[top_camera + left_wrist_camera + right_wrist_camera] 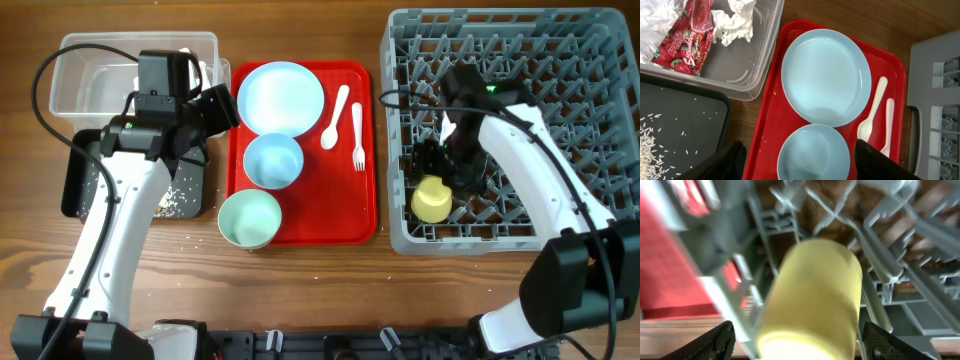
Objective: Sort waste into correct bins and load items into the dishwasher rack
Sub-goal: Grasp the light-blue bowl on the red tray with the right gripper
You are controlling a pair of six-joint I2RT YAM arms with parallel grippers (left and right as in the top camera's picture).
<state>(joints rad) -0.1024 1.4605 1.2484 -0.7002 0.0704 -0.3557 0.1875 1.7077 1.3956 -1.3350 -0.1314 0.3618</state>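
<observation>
My left gripper (222, 108) is open and empty over the left part of the red tray (365, 150). In the left wrist view its fingers (802, 162) straddle the pale blue bowl (812, 155) from above. The light blue plate (281, 97), pale blue bowl (273, 160), mint green bowl (249, 219), white spoon (334, 118) and fork (357, 135) lie on the tray. My right gripper (443, 178) is open inside the grey dishwasher rack (590, 100), its fingers (797, 340) either side of the yellow cup (812, 295) without touching it. The cup also shows in the overhead view (432, 200).
The clear tub (80, 85) at the back left holds the red wrapper (685, 40) and white tissue (735, 22). The black tray (75, 185) in front of it holds loose white crumbs (650, 145). A few crumbs lie on the table by it.
</observation>
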